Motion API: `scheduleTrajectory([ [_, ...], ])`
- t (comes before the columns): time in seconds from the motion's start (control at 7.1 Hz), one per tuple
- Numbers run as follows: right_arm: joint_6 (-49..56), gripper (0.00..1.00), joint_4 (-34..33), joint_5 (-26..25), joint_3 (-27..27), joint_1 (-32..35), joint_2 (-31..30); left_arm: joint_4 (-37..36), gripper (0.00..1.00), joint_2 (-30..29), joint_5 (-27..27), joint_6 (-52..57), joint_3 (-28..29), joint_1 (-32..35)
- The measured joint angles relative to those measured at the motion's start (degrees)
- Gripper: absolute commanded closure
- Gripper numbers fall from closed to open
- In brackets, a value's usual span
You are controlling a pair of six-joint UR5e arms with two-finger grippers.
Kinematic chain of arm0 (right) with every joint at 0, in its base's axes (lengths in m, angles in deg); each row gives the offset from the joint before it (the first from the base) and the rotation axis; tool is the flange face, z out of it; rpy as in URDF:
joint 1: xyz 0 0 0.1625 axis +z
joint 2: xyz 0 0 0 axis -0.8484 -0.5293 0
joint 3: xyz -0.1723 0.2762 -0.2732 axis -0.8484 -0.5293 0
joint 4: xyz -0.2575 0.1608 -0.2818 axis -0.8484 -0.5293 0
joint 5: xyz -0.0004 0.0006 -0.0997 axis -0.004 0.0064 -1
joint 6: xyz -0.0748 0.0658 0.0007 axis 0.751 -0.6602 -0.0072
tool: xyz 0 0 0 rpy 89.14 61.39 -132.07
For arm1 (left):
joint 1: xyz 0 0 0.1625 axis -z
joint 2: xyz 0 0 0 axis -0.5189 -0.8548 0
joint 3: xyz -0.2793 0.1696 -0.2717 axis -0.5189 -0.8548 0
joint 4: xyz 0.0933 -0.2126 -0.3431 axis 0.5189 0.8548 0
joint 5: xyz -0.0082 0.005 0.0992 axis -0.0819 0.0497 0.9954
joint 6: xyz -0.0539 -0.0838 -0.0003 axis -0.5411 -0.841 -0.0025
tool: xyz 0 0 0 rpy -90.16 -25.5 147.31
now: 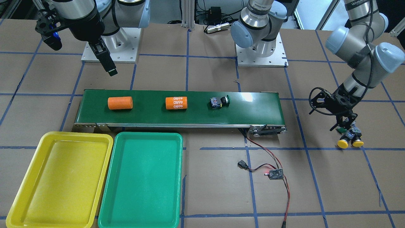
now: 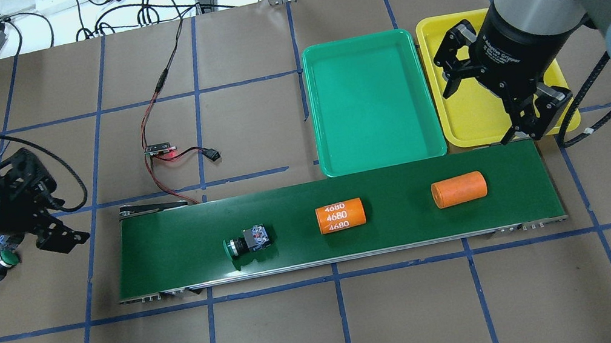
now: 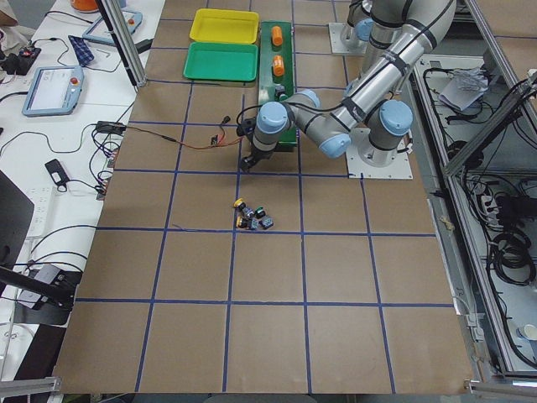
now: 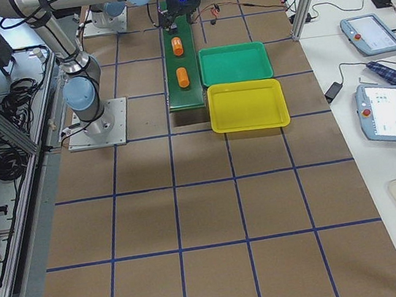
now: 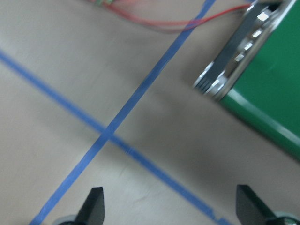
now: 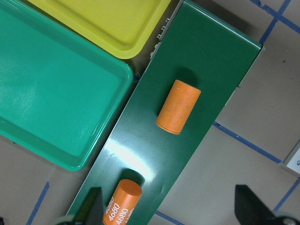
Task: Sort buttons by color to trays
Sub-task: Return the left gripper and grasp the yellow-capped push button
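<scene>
Near edge, operator side: yellow tray (image 1: 77,134) and green tray (image 1: 148,134) lie side by side, long rims touching or nearly so. No button in either, so sort stands at 0 of 4. Risk 1: a release near the shared rim could land in the wrong colour. Next back, a small circuit board (image 1: 274,174) w/ red-black leads lies on the table (image 1: 332,196) btwn trays and button cluster; a low carry across could snag the leads. Cluster: yellow button (image 1: 342,144), second yellow button (image 1: 358,143) and loose green button (image 2: 6,260) sit close together, contact not resolvable. Left end effector (image 1: 345,126) hangs raised near them, fingers spread wide, nothing held. Risk 2: a descent on one body prob. shoves a neighbour; domed caps may roll. Risk 3: trays are well apart from this arm, on the other arm's side, so a long reach or transfer via belt looks necessary, w/ added drop chance. Further back, conveyor belt (image 1: 256,106) carries belt green button (image 1: 220,101) on its side, 4680 cylinder (image 1: 176,103) and plain orange cylinder (image 1: 120,103). Risk 4: green cap on green belt gives low contrast; cyls. are decoys for a mis-pick. Farthest, right end effector (image 2: 529,130), fingers apart and empty, is raised by the belt's tray-side end.
</scene>
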Motion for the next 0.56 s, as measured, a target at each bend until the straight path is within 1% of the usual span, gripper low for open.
scheduleTrajectory([
  [0.14, 0.19, 0.0, -0.16, -0.11, -0.02, 0.0, -0.01, -2.54, 0.0, -3.55, 0.09, 0.82, 2.2, -1.17],
  [0.42, 0.21, 0.0, -0.16, -0.13, 0.0, 0.0, -0.08, -4.6, 0.0, -9.43, 0.27, 2.14, 6.23, -3.07],
  [0.56, 0.1, 0.0, -0.13, -0.13, 0.02, 0.0, -0.19, -5.72, 0.0, -11.96, 0.27, 2.5, 7.35, -4.51],
])
